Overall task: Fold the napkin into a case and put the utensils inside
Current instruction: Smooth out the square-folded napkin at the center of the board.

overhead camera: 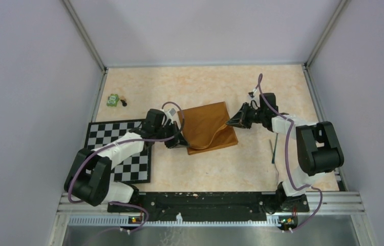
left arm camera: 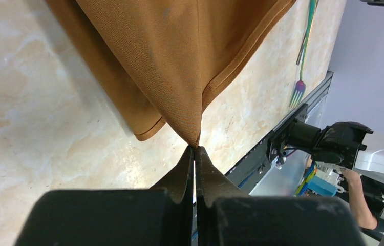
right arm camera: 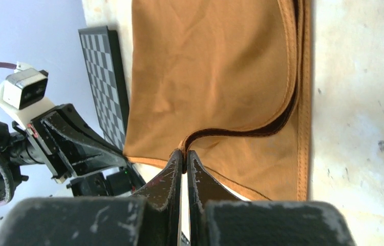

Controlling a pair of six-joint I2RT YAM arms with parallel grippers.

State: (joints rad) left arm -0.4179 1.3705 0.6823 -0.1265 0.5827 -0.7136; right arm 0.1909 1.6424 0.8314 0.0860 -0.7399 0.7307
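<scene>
Two end effectors share one job, and the top view shows why: the left end effector (overhead camera: 177, 143) and the right end effector (overhead camera: 230, 123) stand at opposite sides of the napkin (overhead camera: 206, 125), each clamped on cloth, so that, I'd judge, a layer can be carried over evenly for a fold. The napkin lies mid-tabletop (overhead camera: 231, 87), nearly square, its edges skewed a little from the tabletop's, the held edge running left to right between them. The utensils (overhead camera: 273, 151) wait well apart on the right, long axis near to far; the checkered mat (overhead camera: 121, 148) lies under the left arm, with a small green toy (overhead camera: 112, 100) beyond it. From the left wrist, the left end effector (left arm camera: 195, 152) has its jaws pressed together on a corner of the napkin (left arm camera: 179, 61), pulling the cloth into a peak; a fork (left arm camera: 298, 91) lies beyond, tines toward the near rail (left arm camera: 302, 115). From the right wrist, the right end effector (right arm camera: 184, 154) pinches the top layer's hem, jaws as narrow as they go, lifting it so a shadowed gap opens over the napkin's (right arm camera: 205, 66) lower layer.
</scene>
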